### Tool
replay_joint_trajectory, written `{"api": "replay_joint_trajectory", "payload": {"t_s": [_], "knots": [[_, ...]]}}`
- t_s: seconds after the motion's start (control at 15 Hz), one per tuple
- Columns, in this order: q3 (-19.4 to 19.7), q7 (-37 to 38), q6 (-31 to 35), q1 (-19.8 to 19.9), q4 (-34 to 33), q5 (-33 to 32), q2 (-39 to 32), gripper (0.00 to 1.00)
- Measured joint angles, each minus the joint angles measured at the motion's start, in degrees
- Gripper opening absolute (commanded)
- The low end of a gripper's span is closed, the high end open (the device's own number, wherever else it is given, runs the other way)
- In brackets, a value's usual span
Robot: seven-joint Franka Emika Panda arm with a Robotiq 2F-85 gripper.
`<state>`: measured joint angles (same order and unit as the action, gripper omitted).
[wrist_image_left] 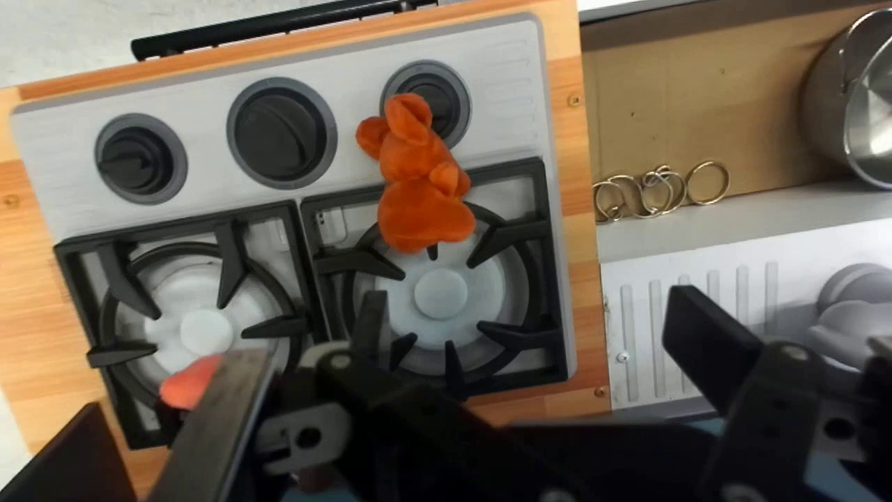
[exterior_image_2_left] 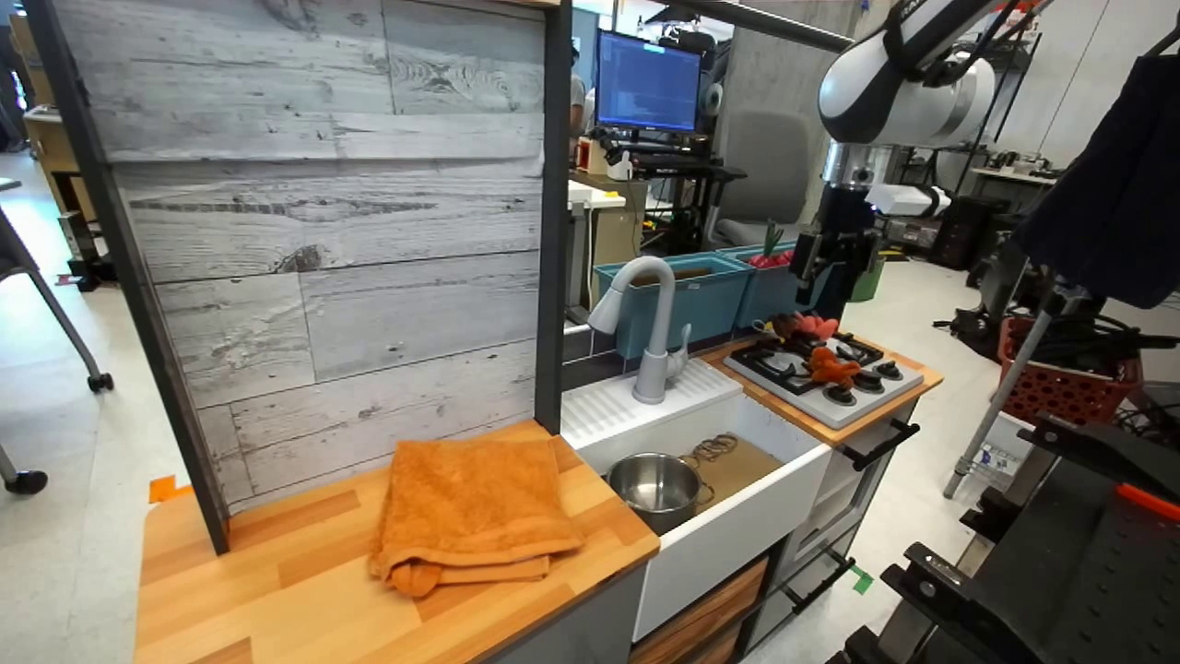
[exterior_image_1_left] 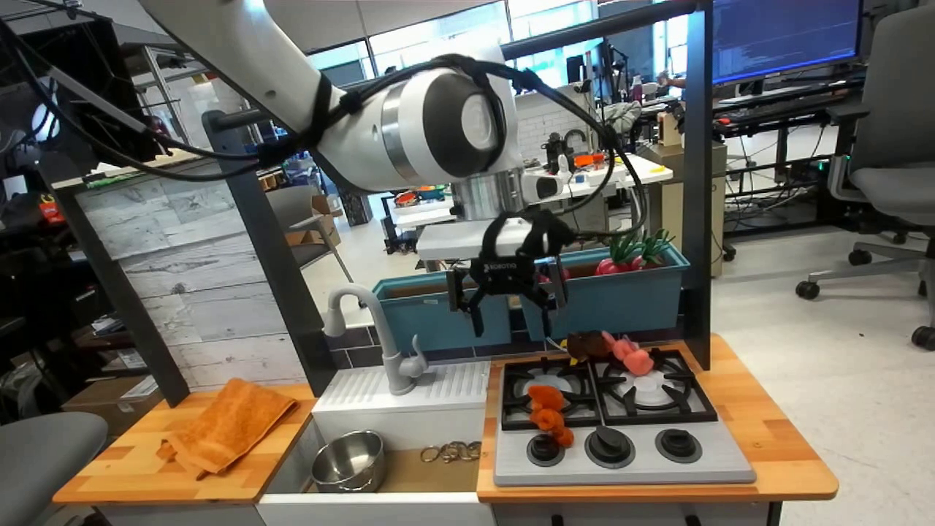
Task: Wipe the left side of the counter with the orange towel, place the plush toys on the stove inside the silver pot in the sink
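My wrist view looks straight down, close above the stove (wrist_image_left: 348,166). Both my exterior views share the sink (exterior_image_1_left: 372,501): from the front, or across the near left counter (exterior_image_2_left: 277,609).

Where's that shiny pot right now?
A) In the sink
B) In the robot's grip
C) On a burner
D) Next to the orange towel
A: in both exterior views the pot is down inside the sink, within its white walls.
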<state>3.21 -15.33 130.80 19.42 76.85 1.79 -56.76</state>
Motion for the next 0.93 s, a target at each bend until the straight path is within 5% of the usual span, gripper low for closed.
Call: {"api": "replay_joint_trajectory", "payload": {"t_s": [0.4,0.73,0.8,0.93], "knots": [[-1.20,-1.28,0.45,1.42,-1.75,0.71,-1.83,1.00],[2.47,3.90,0.34,-0.88,-2.31,-1.82,-6.76,1.00],[3.39,5.67,0.34,-1.53,-3.04,-2.37,-8.69,0.75],[4.73,8.38,0.50,-2.53,-5.02,-2.76,-12.50,0.65]]}}
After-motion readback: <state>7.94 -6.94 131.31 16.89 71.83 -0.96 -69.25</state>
